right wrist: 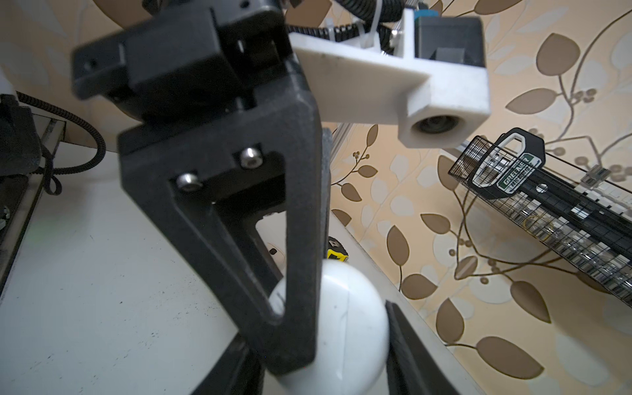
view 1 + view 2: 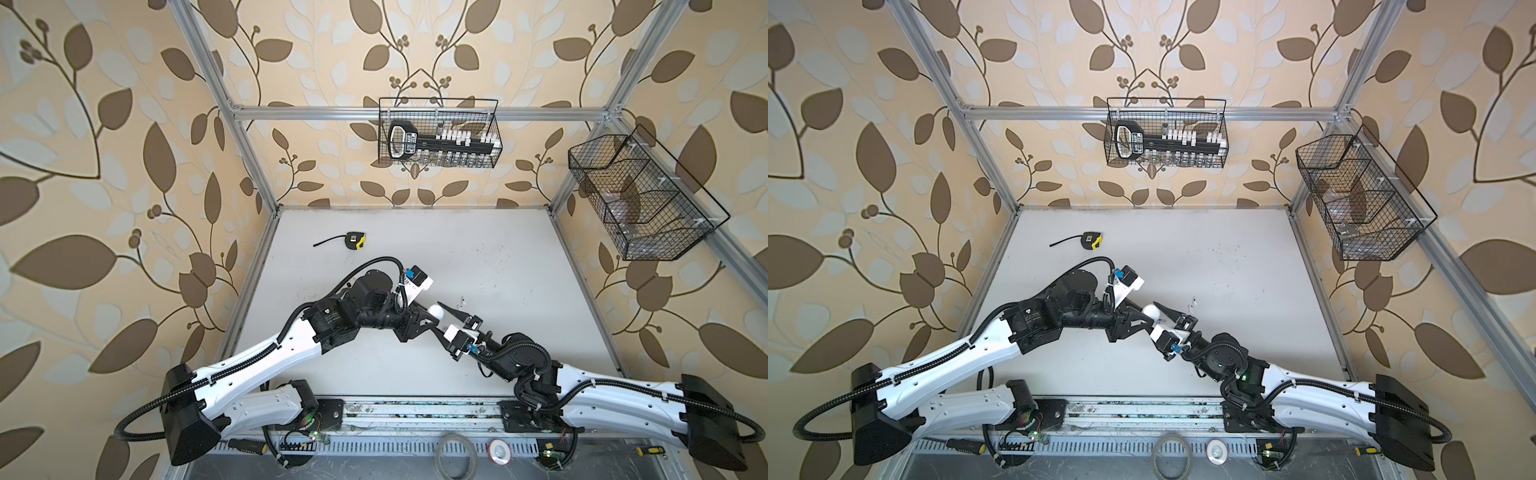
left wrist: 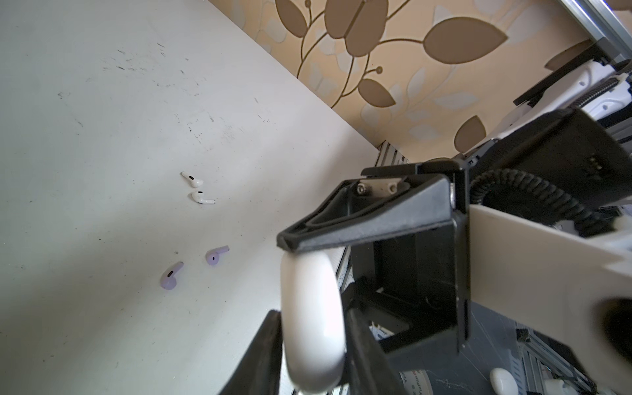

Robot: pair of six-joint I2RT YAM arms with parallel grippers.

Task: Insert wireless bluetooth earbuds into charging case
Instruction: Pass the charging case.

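Note:
A white oval charging case (image 2: 435, 311) (image 2: 1149, 311) hangs well above the middle of the table, its lid seam closed. My left gripper (image 3: 313, 342) is still part open around its two flat sides (image 3: 313, 321). My right gripper (image 1: 328, 359) meets it from the opposite side and is shut on the same case (image 1: 345, 325), one finger (image 3: 359, 222) pressed on its top end. Two white earbuds (image 3: 191, 178) (image 3: 202, 197) and two lilac earbuds (image 3: 171, 275) (image 3: 216, 254) lie loose on the table. The white pair (image 2: 461, 300) lies just past the grippers.
A yellow and black tape measure (image 2: 356, 241) lies at the back left of the table. Wire baskets hang on the rear rail (image 2: 440, 133) and the right rail (image 2: 636, 199). A tape roll (image 2: 455, 453) and a screwdriver (image 2: 249, 446) lie below the front edge.

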